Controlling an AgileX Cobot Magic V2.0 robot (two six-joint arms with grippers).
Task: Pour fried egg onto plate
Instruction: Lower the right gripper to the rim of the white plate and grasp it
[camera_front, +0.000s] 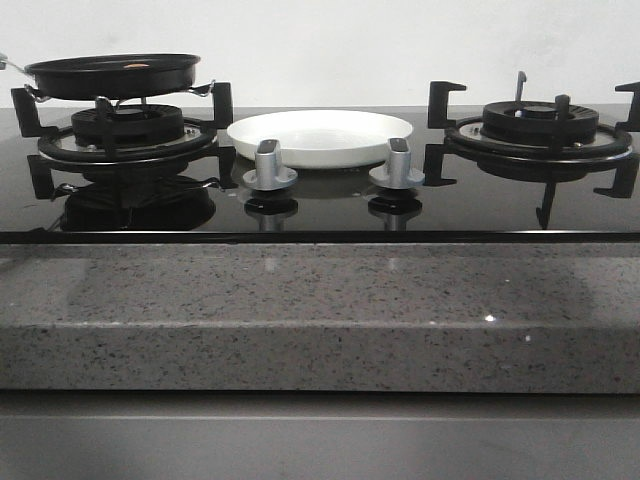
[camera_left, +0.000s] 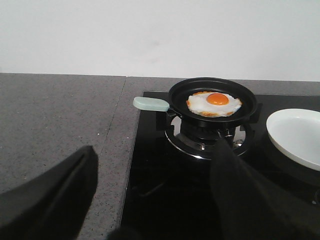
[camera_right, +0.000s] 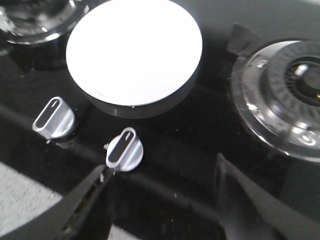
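Note:
The fried egg (camera_left: 214, 103), white with an orange yolk up, lies in a small black frying pan (camera_left: 212, 97) with a pale green handle (camera_left: 151, 104) on the left burner. In the front view the pan (camera_front: 112, 75) sits on the left burner grate; only a sliver of the egg (camera_front: 135, 66) shows. The white plate (camera_front: 320, 137) sits between the burners behind the knobs; it also shows in the left wrist view (camera_left: 296, 136) and the right wrist view (camera_right: 134, 52). My left gripper (camera_left: 155, 172) is open and empty, short of the pan. My right gripper (camera_right: 162, 182) is open and empty above the knobs.
Two silver knobs (camera_front: 271, 165) (camera_front: 398, 165) stand in front of the plate. The right burner (camera_front: 540, 125) with its black grate is bare. A grey speckled counter (camera_front: 320, 310) runs along the front and to the left of the glass hob (camera_left: 55, 125).

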